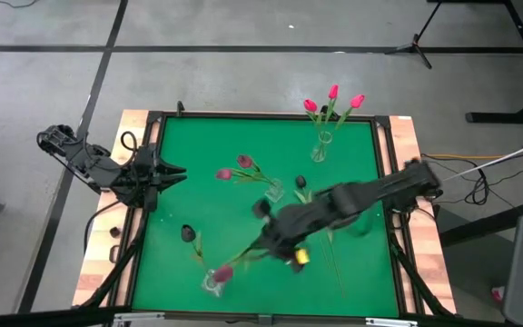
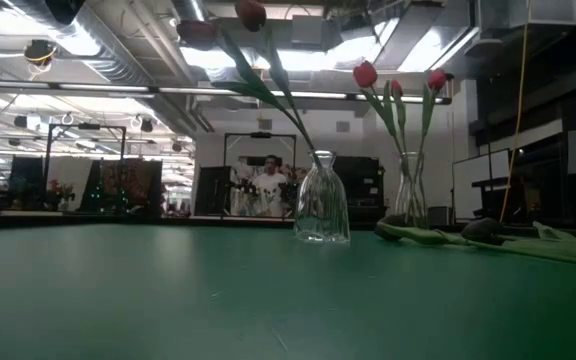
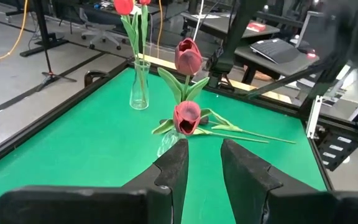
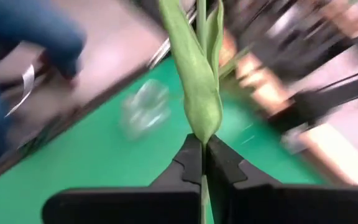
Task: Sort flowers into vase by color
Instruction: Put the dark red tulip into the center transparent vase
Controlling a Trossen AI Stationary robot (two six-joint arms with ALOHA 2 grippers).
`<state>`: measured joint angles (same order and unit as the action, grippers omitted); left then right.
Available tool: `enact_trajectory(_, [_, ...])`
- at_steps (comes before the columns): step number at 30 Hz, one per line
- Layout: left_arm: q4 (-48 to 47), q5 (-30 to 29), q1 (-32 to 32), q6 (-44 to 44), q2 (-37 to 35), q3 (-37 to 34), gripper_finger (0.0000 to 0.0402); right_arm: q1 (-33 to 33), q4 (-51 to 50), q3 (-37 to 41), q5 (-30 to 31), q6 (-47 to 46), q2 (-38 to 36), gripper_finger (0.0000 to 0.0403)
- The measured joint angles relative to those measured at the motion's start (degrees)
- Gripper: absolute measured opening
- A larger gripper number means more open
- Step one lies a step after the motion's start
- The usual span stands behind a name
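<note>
My right gripper (image 1: 267, 247) hangs over the table's near middle, shut on a tulip whose mauve head (image 1: 223, 271) is by the near-left glass vase (image 1: 212, 283). A far-right vase (image 1: 320, 146) holds three pink-red tulips (image 1: 332, 98). A middle vase (image 1: 275, 191) holds two mauve tulips (image 1: 235, 167). Two near-black tulips (image 1: 187, 233) (image 1: 300, 182) lie flat on the green table. At the left edge waits my left gripper (image 1: 176, 173), open and holding nothing. My right gripper pinches the tulip's thin green stem (image 4: 202, 148) between its two fingertips, just below the base of a long leaf (image 4: 194, 74). The stem runs on forward past the fingers, along their line, and is lifted clear of the table.
A black frame (image 1: 405, 136) borders the green mat. Loose stems and leaves (image 2: 488, 235) lie on the mat's right half. A person's blue-clad limb (image 4: 17, 37) shows beyond the near table edge. Bare mat lies at the left and far left.
</note>
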<state>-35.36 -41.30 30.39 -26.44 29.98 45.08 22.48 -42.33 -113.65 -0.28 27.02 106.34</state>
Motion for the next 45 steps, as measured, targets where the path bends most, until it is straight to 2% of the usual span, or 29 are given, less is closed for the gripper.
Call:
enact_trajectory(4, [-0.06, 0.02, 0.00, -0.04, 0.02, 0.00, 0.0092, -0.09, 5.84, 1.90, 6.67, 2.10, -8.97, 0.0001])
enact_trajectory(8, [-0.03, 0.02, 0.00, -0.02, 0.01, 0.00, 0.0092, 0.07, 15.26, 10.03, 11.27, 4.75, -18.87, 0.0001])
enact_trajectory(15, [-0.23, 0.02, 0.00, 0.49, 0.02, 0.00, 0.0092, -0.21, 48.92, 39.07, 14.65, 6.97, -36.85, 0.0001])
enact_trajectory(20, [-0.19, -0.02, 0.00, 1.09, 0.02, 0.00, 0.0092, -2.83, 71.11, 56.15, 14.91, 4.96, -42.86, 0.0001])
enact_trajectory(27, [-0.19, -0.16, 0.00, 1.11, 0.02, 0.00, 0.0092, -8.84, 92.02, 69.85, 16.58, -4.80, -42.37, 0.0000])
enact_trajectory(32, [-0.19, -0.18, 0.00, 1.11, 0.02, 0.00, 0.0092, -13.45, 99.79, 75.03, 16.79, -12.20, -40.62, 0.0000])
enact_trajectory(45, [-0.19, -1.25, 0.00, 1.55, 0.02, 0.00, 0.0092, -21.54, 107.34, 76.00, 14.02, -25.07, -29.63, 0.0000])
